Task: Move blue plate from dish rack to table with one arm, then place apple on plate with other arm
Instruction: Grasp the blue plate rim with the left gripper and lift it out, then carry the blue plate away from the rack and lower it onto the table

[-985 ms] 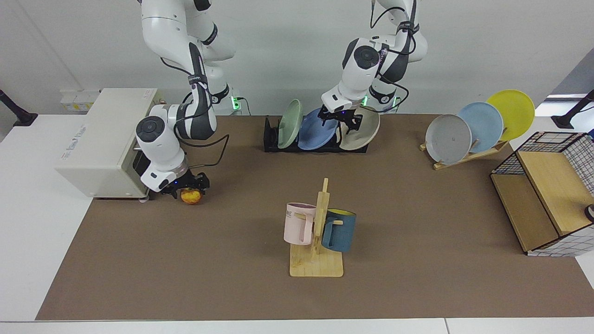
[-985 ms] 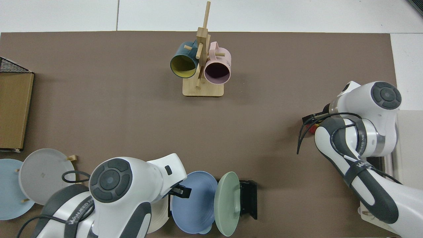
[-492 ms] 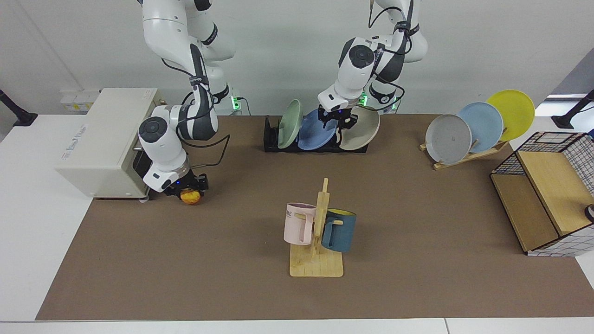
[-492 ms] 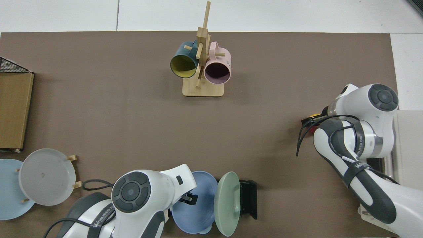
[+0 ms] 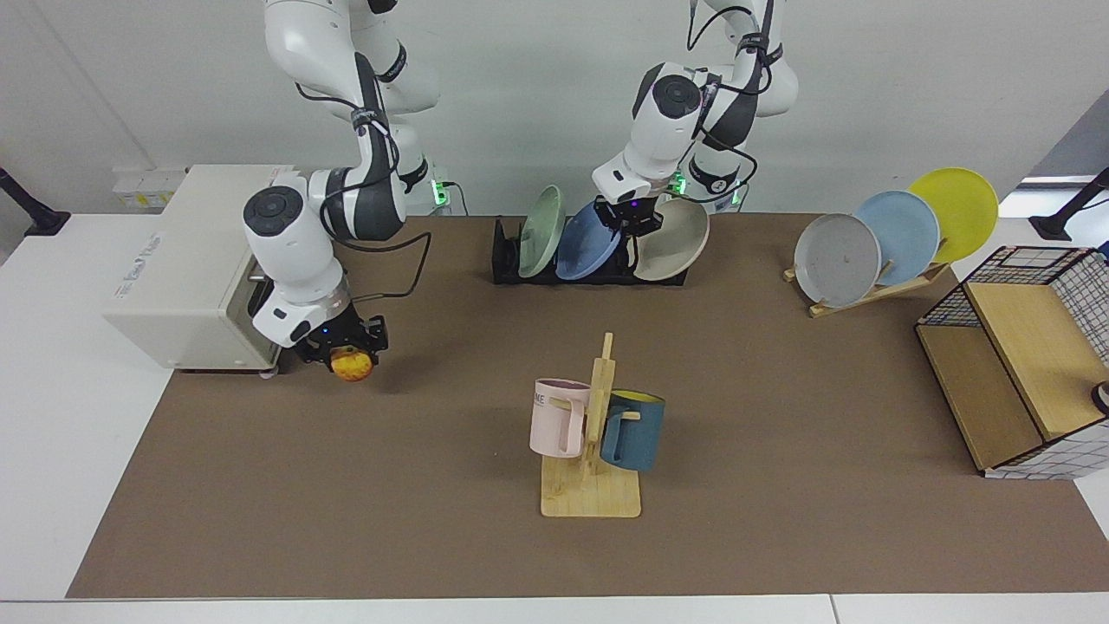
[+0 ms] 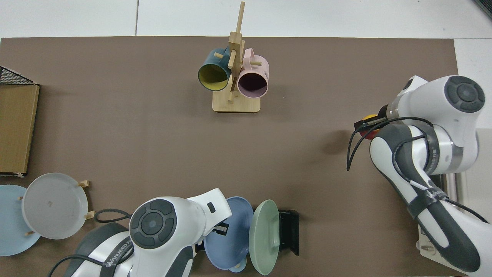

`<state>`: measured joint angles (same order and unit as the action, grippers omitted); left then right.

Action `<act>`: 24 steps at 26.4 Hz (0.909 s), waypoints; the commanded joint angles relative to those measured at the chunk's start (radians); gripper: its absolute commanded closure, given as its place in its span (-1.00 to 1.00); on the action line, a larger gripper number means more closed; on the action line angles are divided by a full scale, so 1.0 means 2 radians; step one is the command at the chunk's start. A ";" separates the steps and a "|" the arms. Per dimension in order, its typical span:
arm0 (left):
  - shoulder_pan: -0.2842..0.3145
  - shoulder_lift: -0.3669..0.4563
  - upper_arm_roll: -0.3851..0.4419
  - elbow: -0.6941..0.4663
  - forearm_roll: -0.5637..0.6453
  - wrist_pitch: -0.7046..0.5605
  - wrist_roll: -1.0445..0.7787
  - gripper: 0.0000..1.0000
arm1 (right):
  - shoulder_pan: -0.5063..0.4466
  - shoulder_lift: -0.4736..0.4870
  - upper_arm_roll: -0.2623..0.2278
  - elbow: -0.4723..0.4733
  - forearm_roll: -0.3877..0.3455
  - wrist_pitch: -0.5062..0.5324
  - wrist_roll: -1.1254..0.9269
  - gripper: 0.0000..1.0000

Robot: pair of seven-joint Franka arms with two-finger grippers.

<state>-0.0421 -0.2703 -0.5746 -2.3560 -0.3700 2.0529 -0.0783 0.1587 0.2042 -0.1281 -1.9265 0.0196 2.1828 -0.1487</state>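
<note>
In dish rack point(image 5: 511, 260), blue plate point(image 5: 585, 247) tilted

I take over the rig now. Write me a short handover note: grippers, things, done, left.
Left gripper: shut on the blue plate, which sits in the dish rack between a green and a beige plate.
Right gripper: shut on the apple, held just above the table near the white box.
Done: both grasps.
Left: lift plate out, set it on the table, put apple on it.
</note>
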 commanded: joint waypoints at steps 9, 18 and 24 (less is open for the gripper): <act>0.010 0.063 0.110 0.157 0.021 -0.095 0.015 1.00 | 0.025 -0.031 0.001 0.066 0.002 -0.084 0.084 1.00; 0.013 0.153 0.136 0.180 -0.033 -0.010 0.022 1.00 | 0.029 -0.052 0.006 0.067 0.002 -0.084 0.087 1.00; 0.050 0.219 0.144 0.212 -0.078 0.007 0.080 1.00 | 0.029 -0.072 0.009 0.062 -0.001 -0.107 0.087 1.00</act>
<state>0.0013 0.0532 -0.2945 -2.0237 -0.4372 2.0692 -0.0100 0.2201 0.1058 -0.1199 -1.7928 0.0192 2.0189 0.0103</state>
